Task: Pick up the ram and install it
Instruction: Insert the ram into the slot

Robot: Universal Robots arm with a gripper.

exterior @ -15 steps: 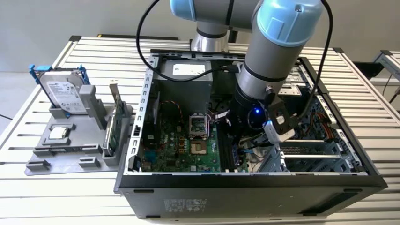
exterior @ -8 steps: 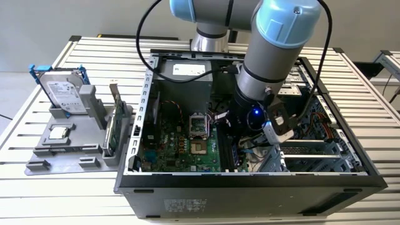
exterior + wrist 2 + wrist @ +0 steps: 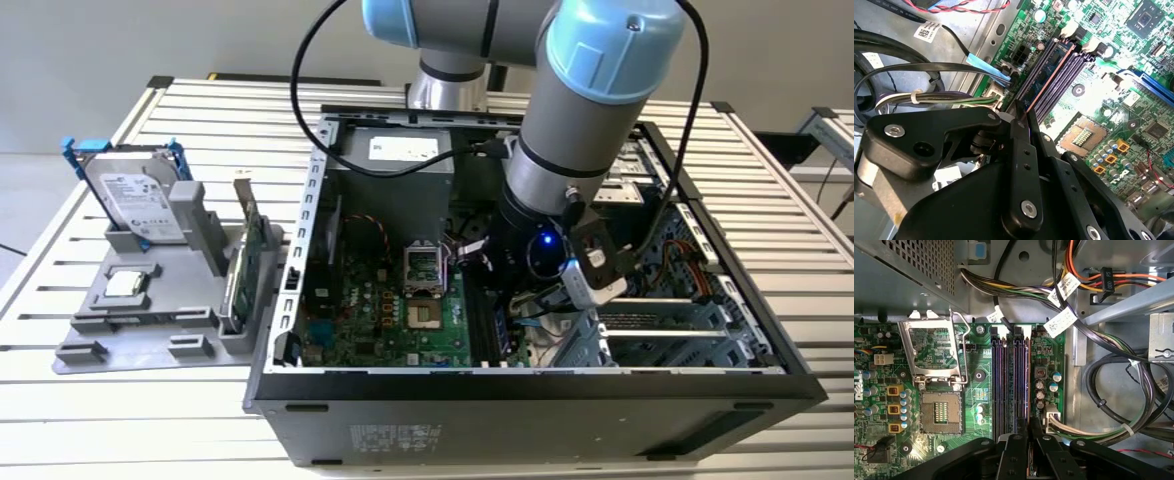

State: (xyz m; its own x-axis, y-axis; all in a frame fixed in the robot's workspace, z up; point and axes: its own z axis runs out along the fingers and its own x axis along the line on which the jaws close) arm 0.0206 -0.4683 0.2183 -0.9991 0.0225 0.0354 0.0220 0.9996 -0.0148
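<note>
The ram (image 3: 1051, 76) shows edge-on as a thin strip running from between my fingers down along the dark memory slots (image 3: 1066, 75) on the green motherboard. My gripper (image 3: 1024, 125) is shut on its near end. In the first wrist view the ram (image 3: 1027, 382) stands in line with the outermost of the memory slots (image 3: 1004, 385), the one nearest the cables, with my gripper (image 3: 1029, 435) right above it. Whether it is fully seated I cannot tell. In the exterior view my arm (image 3: 574, 150) reaches down into the open computer case (image 3: 534, 400).
The open processor socket (image 3: 941, 412) lies beside the slots, and thick cable bundles (image 3: 1114, 405) crowd their other side. Outside the case, at the exterior view's left, a grey holder (image 3: 147, 330) carries a hard drive in a blue frame (image 3: 134, 195) and an upright green card (image 3: 243, 260).
</note>
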